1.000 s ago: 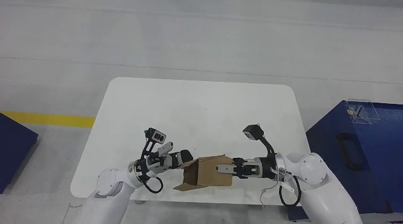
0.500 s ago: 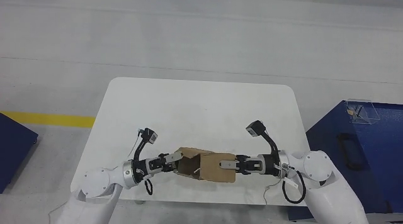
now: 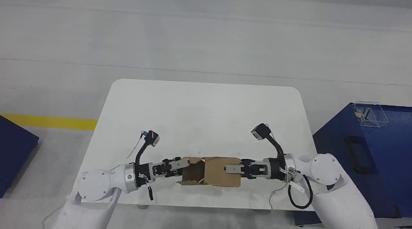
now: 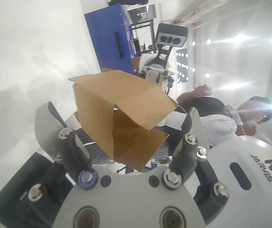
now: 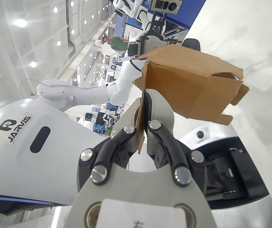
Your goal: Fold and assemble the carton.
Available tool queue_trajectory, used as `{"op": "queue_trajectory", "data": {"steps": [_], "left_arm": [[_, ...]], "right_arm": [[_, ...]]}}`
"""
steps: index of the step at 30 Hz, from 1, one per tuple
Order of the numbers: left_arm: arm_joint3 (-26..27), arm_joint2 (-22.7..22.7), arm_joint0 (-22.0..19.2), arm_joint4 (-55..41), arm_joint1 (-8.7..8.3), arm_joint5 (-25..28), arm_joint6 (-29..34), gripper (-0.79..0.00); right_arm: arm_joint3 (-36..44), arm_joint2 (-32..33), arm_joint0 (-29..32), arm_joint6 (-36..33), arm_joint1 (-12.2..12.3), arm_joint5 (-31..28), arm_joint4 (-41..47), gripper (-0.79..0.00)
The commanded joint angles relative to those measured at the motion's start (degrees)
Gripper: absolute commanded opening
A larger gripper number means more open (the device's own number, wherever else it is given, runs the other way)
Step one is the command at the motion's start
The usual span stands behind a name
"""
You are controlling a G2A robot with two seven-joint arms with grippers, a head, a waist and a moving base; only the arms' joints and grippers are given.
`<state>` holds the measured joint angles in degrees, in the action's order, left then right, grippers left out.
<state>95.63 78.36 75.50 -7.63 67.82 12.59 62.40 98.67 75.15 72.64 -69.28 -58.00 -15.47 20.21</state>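
Plainly, the right gripper [image 5: 143,100] is pressed together on a thin flap of the carton [image 5: 193,88], with the cardboard edge pinched between its two fingers. The left gripper [image 4: 119,113] is spread wide, and the carton's open end with its loose flaps sits between its fingers [image 4: 46,119]; I cannot tell whether they touch the cardboard. The top view adds the placement: the brown carton [image 3: 212,172] lies in the lower middle of the frame, near the front edge of the white surface [image 3: 206,113], with one gripper at each end.
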Motion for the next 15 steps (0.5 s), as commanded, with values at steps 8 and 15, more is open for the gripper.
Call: {"op": "queue_trajectory", "data": {"steps": [8,15], "left_arm": [[14.04,4.59,5.44,19.73,-1.90,-11.77,-1.92,-0.157],[16.93,2.07,5.72,24.87,-2.33,-15.91,-1.46,-0.169]], "right_arm": [[1.95,1.20,1.10,-0.80,0.60,0.71,-1.41,-0.785],[1.93,0.88,1.32,-0.87,0.82,0.41,-2.06,-0.785]]}}
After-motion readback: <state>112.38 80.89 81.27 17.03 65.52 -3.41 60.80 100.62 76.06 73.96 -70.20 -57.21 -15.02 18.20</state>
